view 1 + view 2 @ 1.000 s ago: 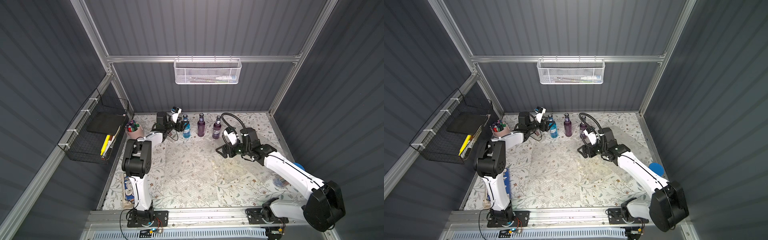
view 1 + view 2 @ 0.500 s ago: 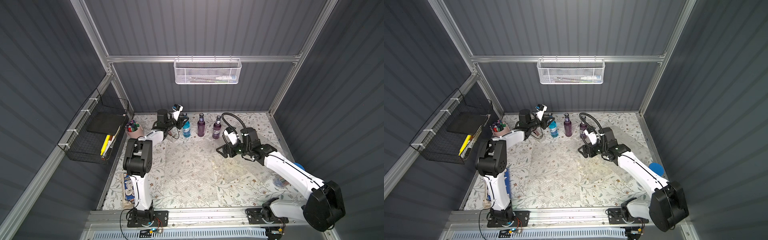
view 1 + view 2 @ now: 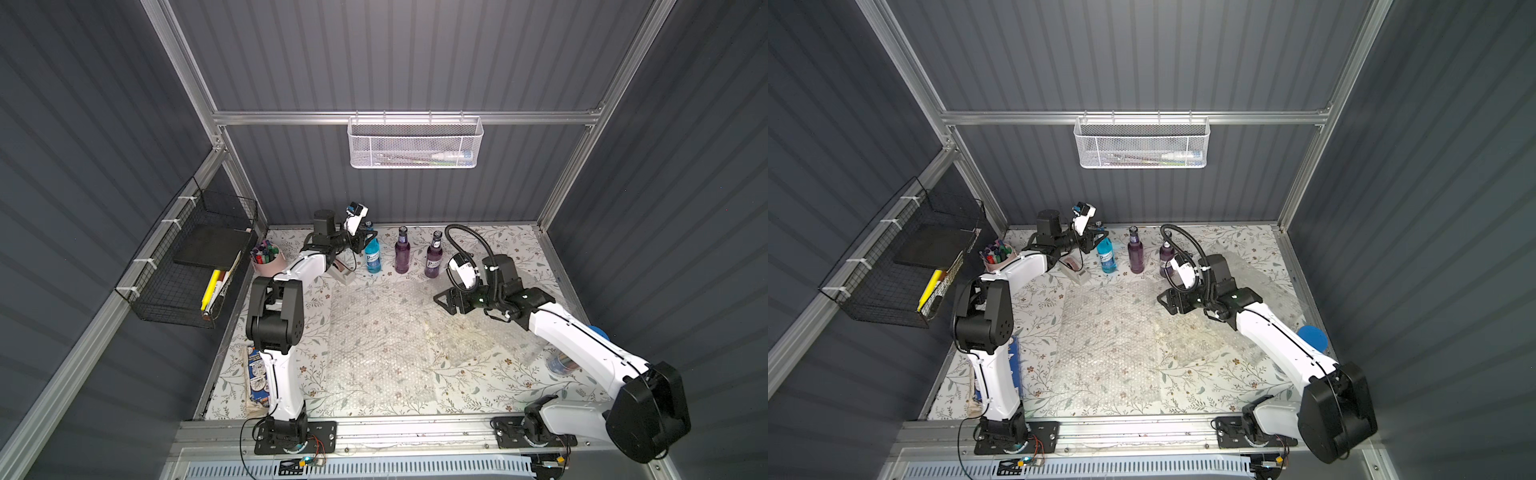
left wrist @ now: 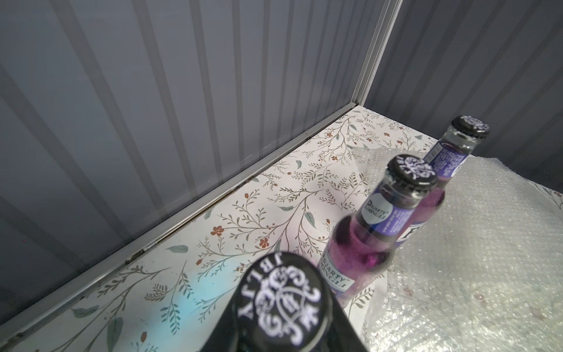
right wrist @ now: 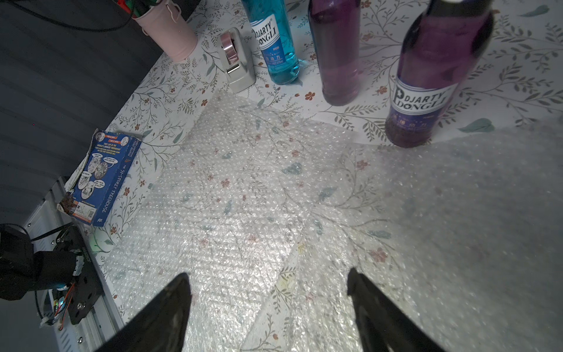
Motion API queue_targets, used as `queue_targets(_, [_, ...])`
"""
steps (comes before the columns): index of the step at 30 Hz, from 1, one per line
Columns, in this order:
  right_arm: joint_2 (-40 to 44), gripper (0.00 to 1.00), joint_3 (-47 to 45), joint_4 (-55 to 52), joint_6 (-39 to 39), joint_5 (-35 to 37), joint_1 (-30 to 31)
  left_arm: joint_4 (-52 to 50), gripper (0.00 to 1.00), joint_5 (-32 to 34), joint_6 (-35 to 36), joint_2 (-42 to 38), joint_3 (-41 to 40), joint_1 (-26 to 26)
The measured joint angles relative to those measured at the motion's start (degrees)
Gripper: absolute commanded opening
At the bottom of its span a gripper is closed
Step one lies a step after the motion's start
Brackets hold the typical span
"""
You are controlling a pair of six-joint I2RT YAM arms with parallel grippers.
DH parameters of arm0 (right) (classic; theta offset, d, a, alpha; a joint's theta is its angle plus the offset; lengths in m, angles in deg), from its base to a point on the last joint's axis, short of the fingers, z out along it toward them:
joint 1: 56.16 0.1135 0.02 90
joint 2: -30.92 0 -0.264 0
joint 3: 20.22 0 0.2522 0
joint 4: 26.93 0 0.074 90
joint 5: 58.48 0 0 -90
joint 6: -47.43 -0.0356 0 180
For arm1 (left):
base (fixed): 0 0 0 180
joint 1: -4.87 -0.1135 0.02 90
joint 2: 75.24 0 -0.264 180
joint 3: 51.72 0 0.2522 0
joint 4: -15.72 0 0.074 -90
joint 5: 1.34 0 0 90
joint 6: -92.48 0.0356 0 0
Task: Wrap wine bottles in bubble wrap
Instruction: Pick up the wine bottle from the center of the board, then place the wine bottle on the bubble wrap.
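Observation:
Three wine bottles stand upright in a row by the back wall: a blue bottle [image 3: 372, 255] and two purple bottles [image 3: 402, 255] [image 3: 433, 259]. My left gripper [image 3: 368, 235] is shut on the blue bottle's neck, just under its cap [image 4: 281, 301], whose dark top fills the near part of the left wrist view. Sheets of bubble wrap [image 3: 374, 345] lie flat over the middle of the floral table, another sheet [image 3: 469, 332] to the right. My right gripper [image 3: 446, 300] hovers open above the wrap [image 5: 243, 189], in front of the right-hand purple bottle, with nothing between its fingers.
A grey tape dispenser [image 3: 344, 272] and a pink cup of pens [image 3: 268, 259] stand left of the blue bottle. A blue book [image 3: 257, 382] lies at the table's left edge. A blue-lidded cylinder [image 3: 1312, 336] sits behind the right arm. A wire basket [image 3: 195, 266] hangs on the left wall.
My left gripper has moved right to the blue bottle's neck and closed on it. The right arm has not moved.

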Motion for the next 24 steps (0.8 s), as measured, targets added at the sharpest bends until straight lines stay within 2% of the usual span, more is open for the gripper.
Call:
queue_targets(5, [1.40,0.83,0.00,0.20,0.00,-0.26,0.00,-8.85,0.10,1.81,5.27,-4.81,0.33,0.00])
queue_targets(10, [2.56,0.83,-0.02,0.46,0.02,-1.60,0.00,-21.88,0.10,4.20,11.58,-15.08,-0.50,0.00])
queue_targets(17, [2.78,0.83,-0.68,1.31,0.09,-3.30,0.00,-37.27,0.09,8.26,17.44,-33.40,-5.46,0.00])
queue_targets(24, [4.07,0.83,-1.51,1.51,0.13,-4.76,0.00,-50.90,0.09,13.88,19.78,-45.75,-15.63,0.24])
